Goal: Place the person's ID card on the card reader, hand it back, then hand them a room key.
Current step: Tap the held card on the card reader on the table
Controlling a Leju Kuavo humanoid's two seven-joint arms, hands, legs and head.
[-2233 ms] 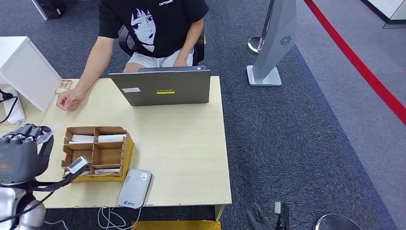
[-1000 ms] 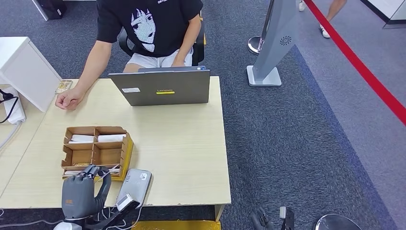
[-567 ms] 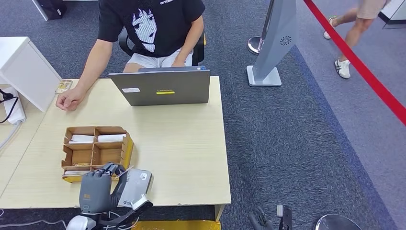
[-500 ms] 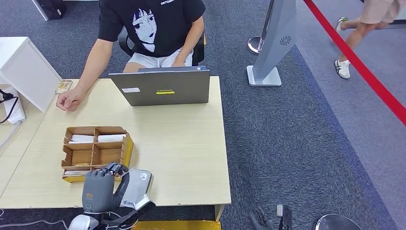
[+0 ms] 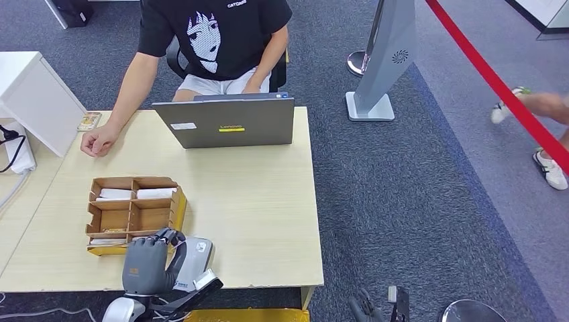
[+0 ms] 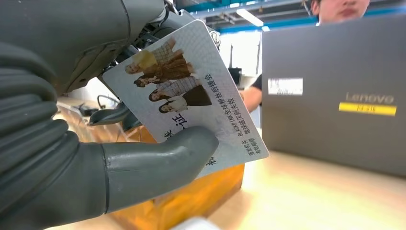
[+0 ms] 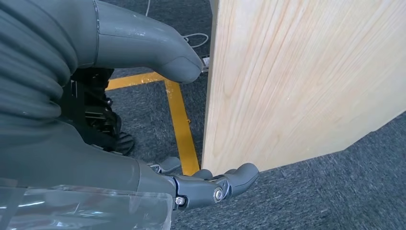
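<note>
My left hand (image 5: 145,264) hovers at the table's near edge, over the left side of the grey card reader (image 5: 196,257). In the left wrist view that hand (image 6: 57,158) pinches the ID card (image 6: 191,96), a white card with printed figures and text, between thumb and fingers. The cardboard key-card tray (image 5: 134,211) stands just beyond the hand, with white cards in its compartments. The person sits behind the laptop (image 5: 228,122), one fist (image 5: 98,141) resting on the table's far left. My right hand (image 5: 366,306) hangs below the table's right corner, fingers (image 7: 215,188) apart and holding nothing.
A white box (image 5: 33,100) stands at the far left with cables beside it. A grey kiosk stand (image 5: 386,60) and a red barrier belt (image 5: 496,80) lie to the right, where a passer-by's feet (image 5: 547,168) cross. The tray's yellow side (image 6: 191,203) is close under the card.
My left hand has swung from the table's left side to the near edge and now sits over the card reader with the card. A passer-by has walked along the red belt.
</note>
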